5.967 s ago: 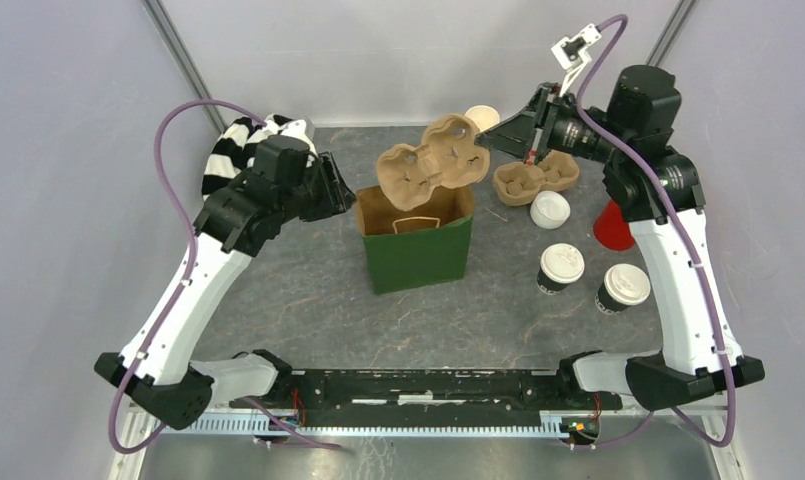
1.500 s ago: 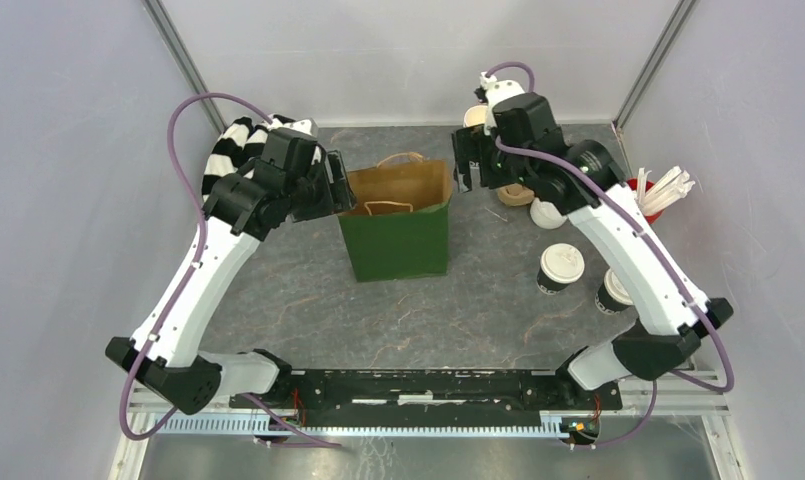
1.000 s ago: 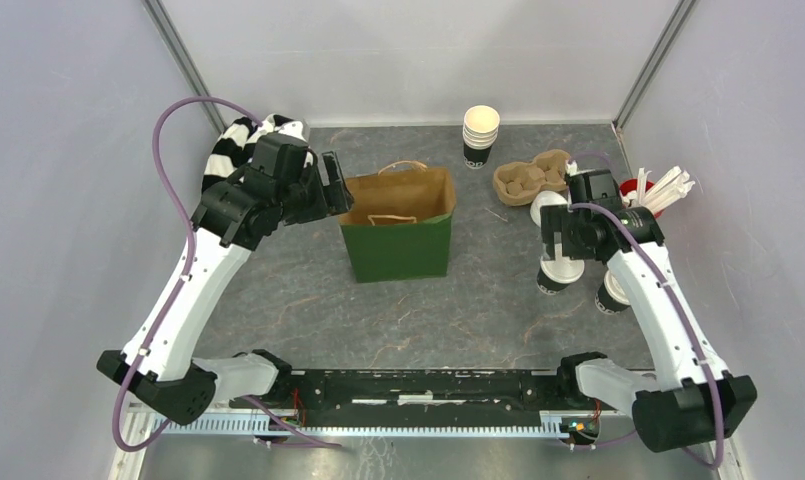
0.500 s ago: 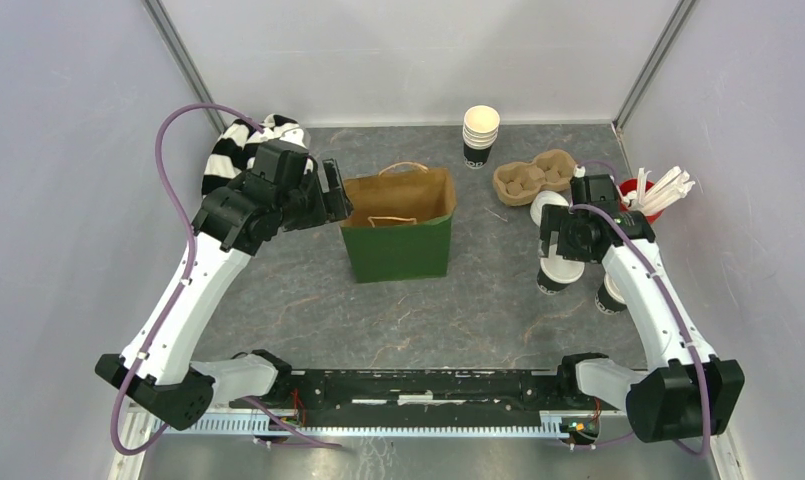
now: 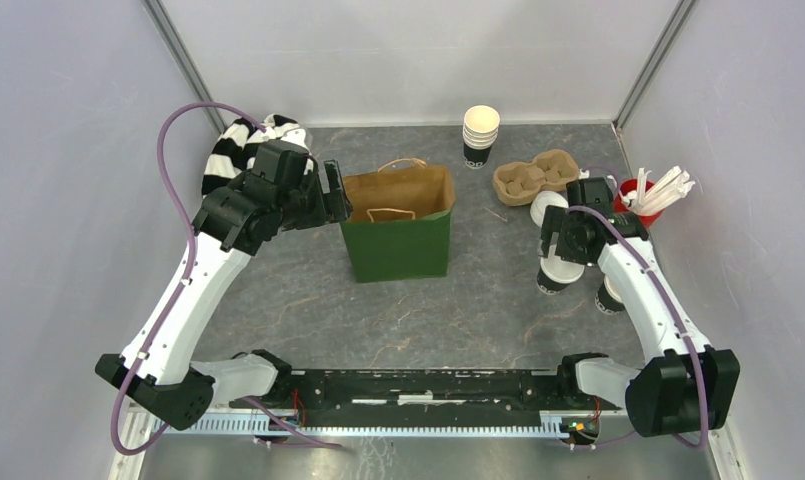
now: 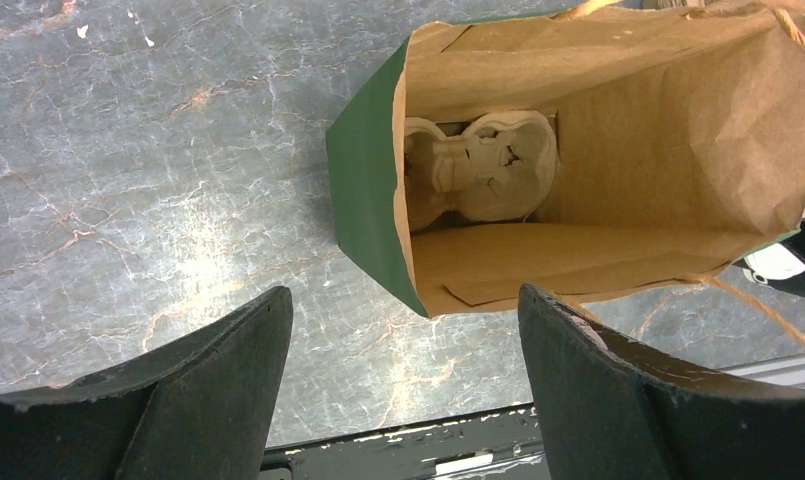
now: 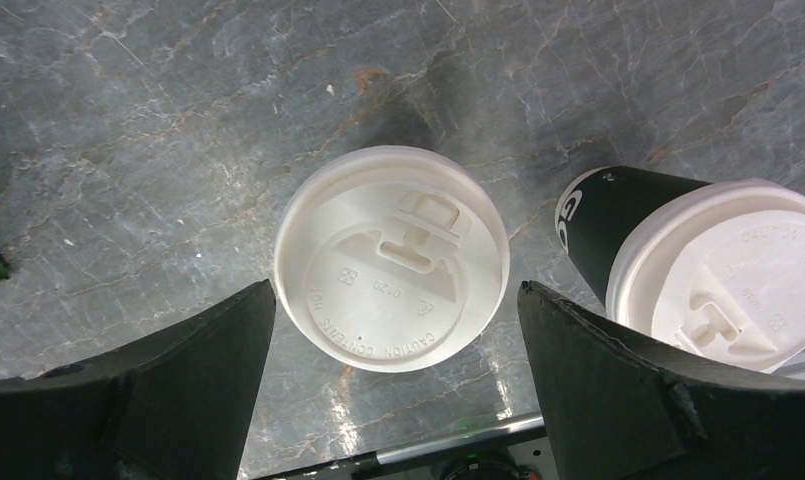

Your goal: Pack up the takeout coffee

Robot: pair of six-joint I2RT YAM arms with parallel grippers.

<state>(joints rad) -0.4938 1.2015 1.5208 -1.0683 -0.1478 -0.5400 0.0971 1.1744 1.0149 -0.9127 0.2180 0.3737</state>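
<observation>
One cup sits centred under your released right jaws, first pick: lower, clench, carry it to the bag mid-frame. Left jaws hang released beside it.

An open green bag stands on the surface, the left claw just beside its left rim. The right claw hangs over one lidded cup; the second cup stands just right.
</observation>
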